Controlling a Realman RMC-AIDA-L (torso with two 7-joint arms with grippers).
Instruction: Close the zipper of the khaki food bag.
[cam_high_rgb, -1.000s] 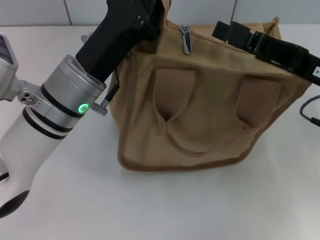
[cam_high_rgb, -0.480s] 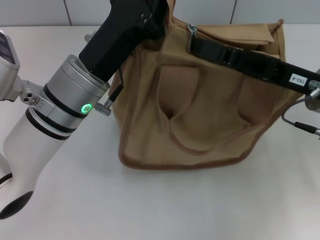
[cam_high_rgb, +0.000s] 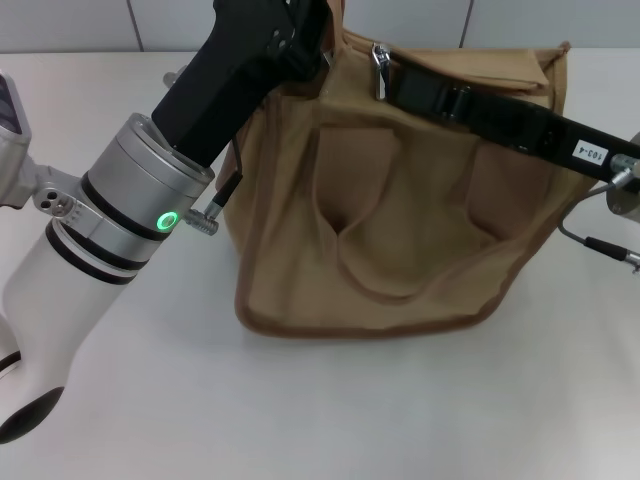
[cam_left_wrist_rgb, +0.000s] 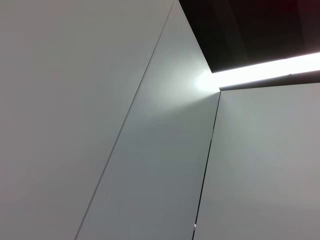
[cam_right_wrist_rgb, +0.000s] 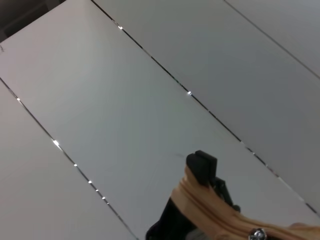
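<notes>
Tabletop (cam_high_rgb: 330, 400), white, under everything in the head view. On the left, white and silver arm with a green light (cam_high_rgb: 166, 219) on its wrist ring, reaching up and forward. Left gripper (cam_high_rgb: 308, 38), black, pressed against the top left corner of the khaki food bag (cam_high_rgb: 400, 220); clamped, most likely on the bag. Left wrist view filled with pale wall panels and a bright strip only.

Centre: bag standing on the table, front face toward the camera, brown piping along the bottom edge, one strap handle (cam_high_rgb: 385, 280) drooping in a loop over the front pocket. Silver pull tab (cam_high_rgb: 381, 68) standing at the bag's top edge, close to the left end of the zipper (cam_high_rgb: 470, 62).

On the right, long black right gripper (cam_high_rgb: 402, 88) laid across the bag's top from the right side, tip just beside the pull tab. In the right wrist view, one black finger (cam_right_wrist_rgb: 201, 167) against a khaki strip of zipper tape (cam_right_wrist_rgb: 215, 212); cannot tell whether pinching it or merely alongside. Thin grey cable (cam_high_rgb: 600, 243) at the far right edge.
</notes>
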